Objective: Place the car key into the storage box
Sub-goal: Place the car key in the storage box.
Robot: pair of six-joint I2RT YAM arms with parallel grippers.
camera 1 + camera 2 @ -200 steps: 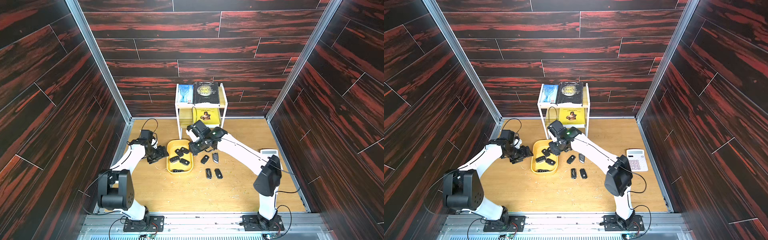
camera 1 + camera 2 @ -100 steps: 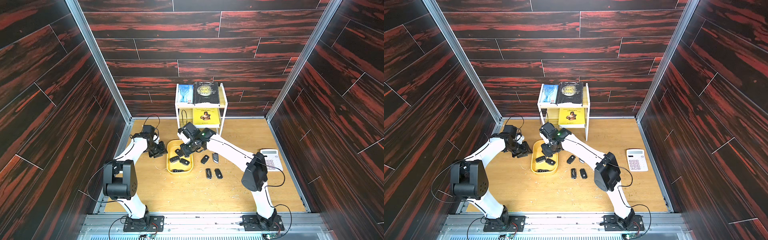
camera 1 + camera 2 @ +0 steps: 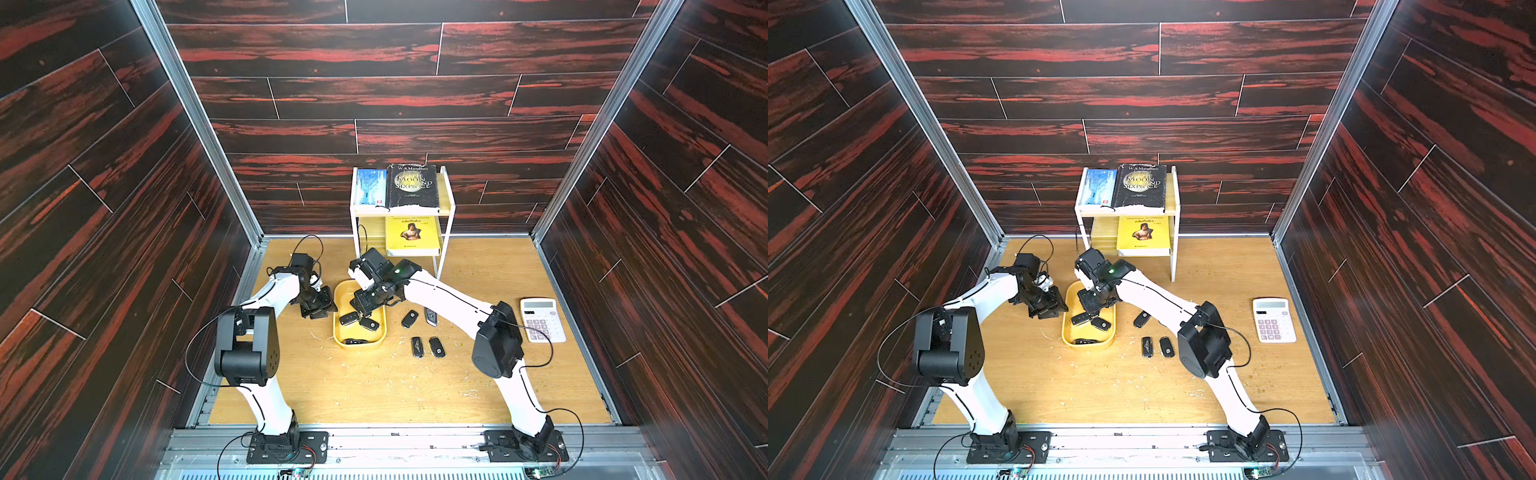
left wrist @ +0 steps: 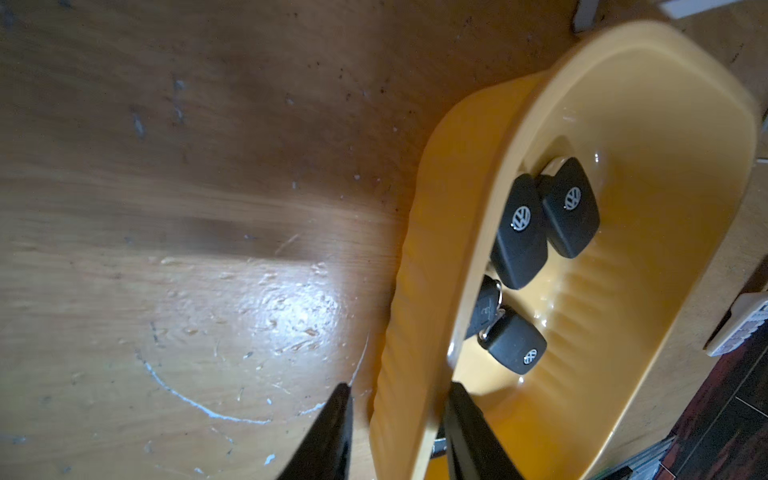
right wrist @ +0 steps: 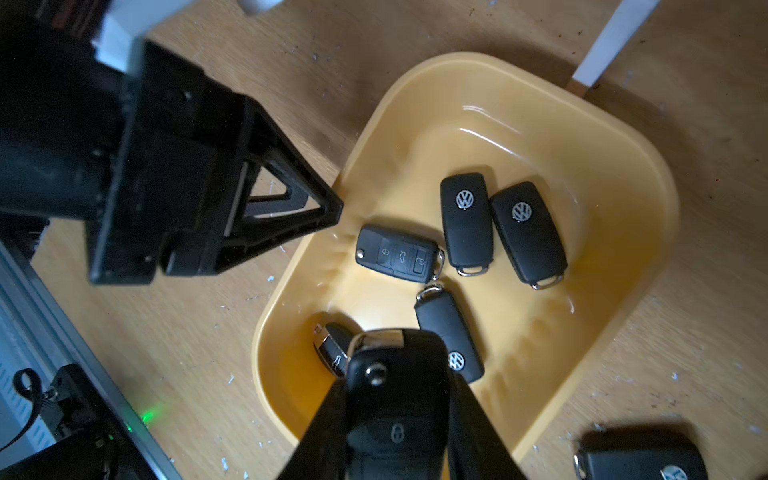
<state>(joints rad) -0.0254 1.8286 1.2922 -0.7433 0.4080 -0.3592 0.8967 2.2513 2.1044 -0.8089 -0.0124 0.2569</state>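
We see the right gripper [image 5: 397,384] clamped on a black car key [image 5: 390,432], one finger on each long side, with the key's lock button facing the wrist camera. The key hangs over the inside of the yellow tray [image 5: 623,137]. We cannot tell how far above the tray floor it is. In a top view this gripper [image 3: 365,305] is over the tray's far half.

The left gripper [image 4: 400,386] is narrowed around the tray's side wall [image 4: 436,166]. One finger [image 4: 332,432] is outside over the table [image 4: 166,291] and the other finger [image 4: 469,432] is inside, against the wall. A thin gap shows at the outer fingertip. From the right wrist camera we see the left gripper's tip [image 5: 332,205] meeting the rim.

Five more black keys lie in the tray: two side by side [image 5: 467,224] [image 5: 528,232], one with its buttons up [image 5: 399,253], one partly under the held key [image 5: 449,332], and one with chrome trim near the end wall [image 5: 332,349]. Four keys lie on the table beside the tray [image 3: 409,319] [image 3: 431,318] [image 3: 417,347] [image 3: 437,347].
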